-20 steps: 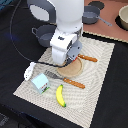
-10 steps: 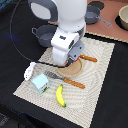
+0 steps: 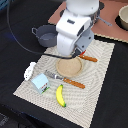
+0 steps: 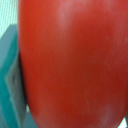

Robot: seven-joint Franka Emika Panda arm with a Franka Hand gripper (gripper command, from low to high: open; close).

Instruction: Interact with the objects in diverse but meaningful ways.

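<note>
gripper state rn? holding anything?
Gripper: holding a tomato. Its fingers are hidden behind the arm in the exterior view; the wrist view is filled by a round red tomato, very close, held in the grasp.

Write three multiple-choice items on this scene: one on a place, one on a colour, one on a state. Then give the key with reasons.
1. Where does the banana lie?
A. In the grey pot
B. On the striped placemat, near its front edge
C. On the round wooden plate

2. What colour fills most of the wrist view?
A. Red
B. Yellow
C. White

3. How does the grey pot stand?
A. Tipped on its side
B. Upside down
C. Upright, mouth up

Key:
1. B: in the exterior view the banana rests on the placemat, below the wooden-handled knife.
2. A: the tomato sits right against the wrist camera.
3. C: its open mouth faces up, beside the placemat's far corner.

The end effector is holding the tomato.
</note>
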